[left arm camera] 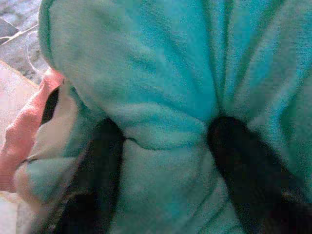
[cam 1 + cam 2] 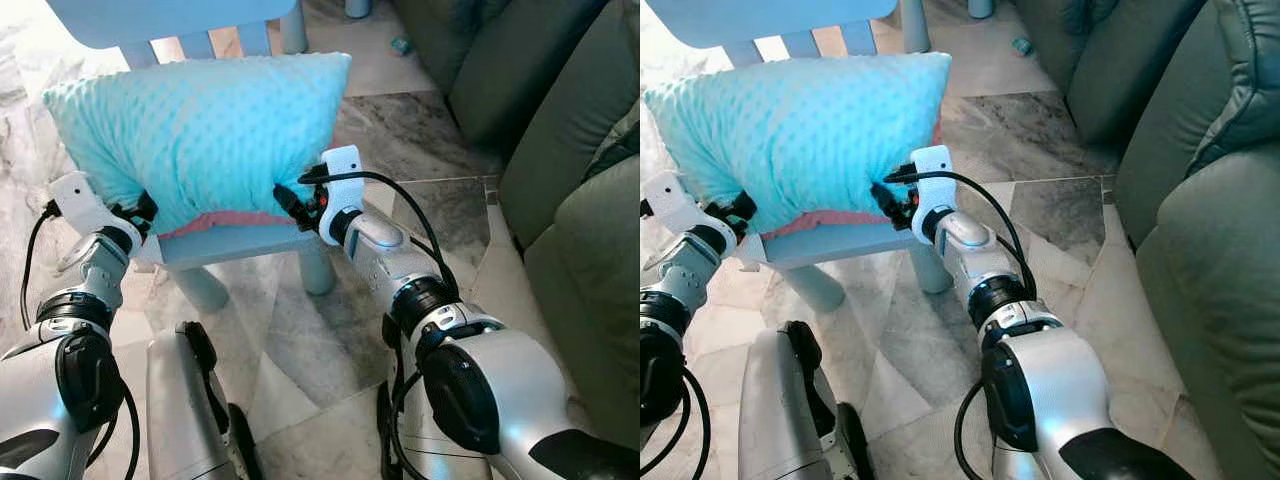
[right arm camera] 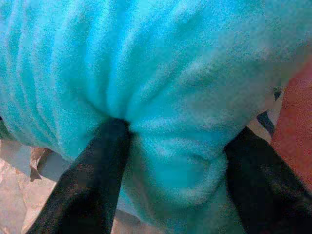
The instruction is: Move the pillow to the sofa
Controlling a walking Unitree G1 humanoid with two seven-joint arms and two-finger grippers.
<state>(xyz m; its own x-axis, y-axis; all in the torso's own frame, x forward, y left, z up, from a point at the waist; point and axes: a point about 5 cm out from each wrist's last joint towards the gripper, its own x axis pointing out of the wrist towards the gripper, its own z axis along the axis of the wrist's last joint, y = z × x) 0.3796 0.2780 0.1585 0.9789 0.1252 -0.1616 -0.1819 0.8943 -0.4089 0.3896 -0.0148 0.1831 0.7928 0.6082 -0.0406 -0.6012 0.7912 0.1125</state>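
A turquoise dotted pillow (image 2: 200,130) with a pink underside rests on a small blue chair (image 2: 245,243). My left gripper (image 2: 145,212) grips its lower left corner. In the left wrist view the fingers (image 1: 105,161) squeeze a fold of the turquoise fabric (image 1: 161,97). My right gripper (image 2: 285,200) grips the lower right corner, and its black fingers (image 3: 97,170) also pinch a bunch of the pillow (image 3: 161,73). Both grippers are shut on the pillow. The dark green sofa (image 2: 570,200) stands to the right.
The chair's backrest (image 2: 170,15) rises behind the pillow, and its legs (image 2: 317,270) stand on a marble floor (image 2: 420,140). A small teal object (image 2: 400,45) lies on the floor near the sofa. Open floor lies between chair and sofa.
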